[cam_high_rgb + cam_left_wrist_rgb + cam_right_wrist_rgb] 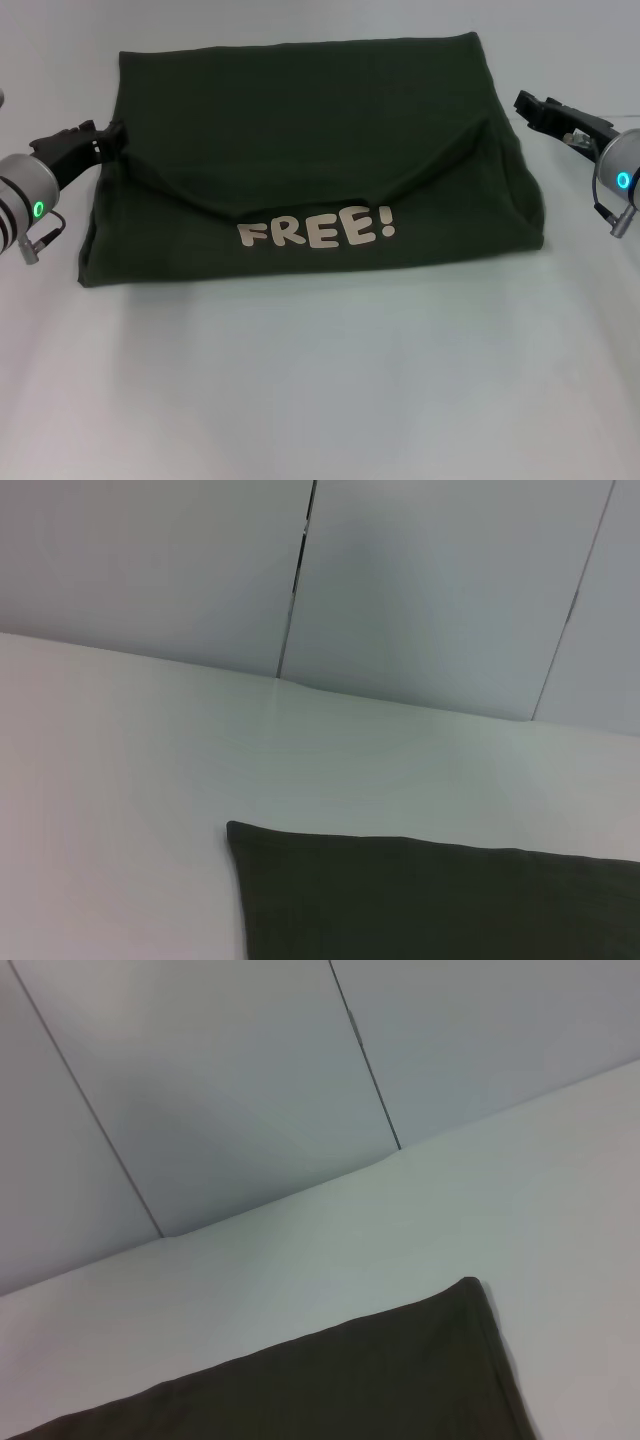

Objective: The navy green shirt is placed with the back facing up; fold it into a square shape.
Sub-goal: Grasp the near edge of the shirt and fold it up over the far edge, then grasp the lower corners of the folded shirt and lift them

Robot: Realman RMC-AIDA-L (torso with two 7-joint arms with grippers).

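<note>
The navy green shirt (300, 130) lies on the white table as a wide rectangle. Its near part is folded over, so the cream "FREE!" lettering (316, 230) faces up. My left gripper (112, 135) is at the shirt's left edge, hovering above the fabric where the fold begins. My right gripper (528, 104) hovers open just off the shirt's far right corner, apart from the cloth. The left wrist view shows only a far corner of the shirt (430, 900). The right wrist view shows the other far corner of the shirt (350, 1380).
The white table (320, 400) spreads out in front of the shirt. A grey panelled wall (420, 590) rises behind the table's far edge.
</note>
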